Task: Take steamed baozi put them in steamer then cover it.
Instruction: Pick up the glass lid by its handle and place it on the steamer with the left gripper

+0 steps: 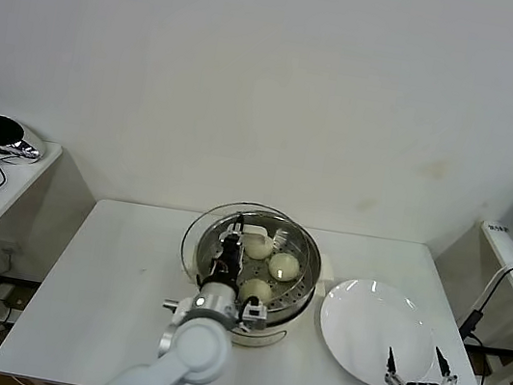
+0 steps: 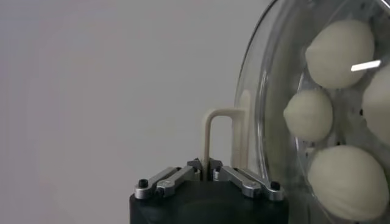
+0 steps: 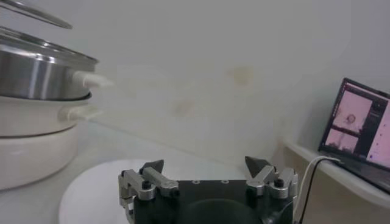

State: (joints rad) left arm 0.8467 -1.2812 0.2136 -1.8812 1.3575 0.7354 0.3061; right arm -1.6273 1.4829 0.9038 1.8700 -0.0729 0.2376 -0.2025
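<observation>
Steamer (image 1: 293,301): steel pot on white base, centre of the white surface (image 1: 103,295); side handle (image 3: 91,80) visible from the right wrist view
Buns: three seen in the steamer from the head view, two toward the back (image 1: 259,246) (image 1: 285,266), one at the front (image 1: 256,291); a fourth cannot be made out there
Lid (image 1: 199,232): clear glass, metal rim, held tilted over the steamer, offset toward the steamer's left rim; buns show through the glass (image 2: 311,114)
Left gripper (image 1: 232,243): above the steamer; jaws narrow, clamped on the lid's cream handle (image 2: 220,131)
Right gripper (image 1: 417,372): low, at the near edge of the white plate (image 1: 353,325) right of the steamer; jaws wide, holding nothing
</observation>
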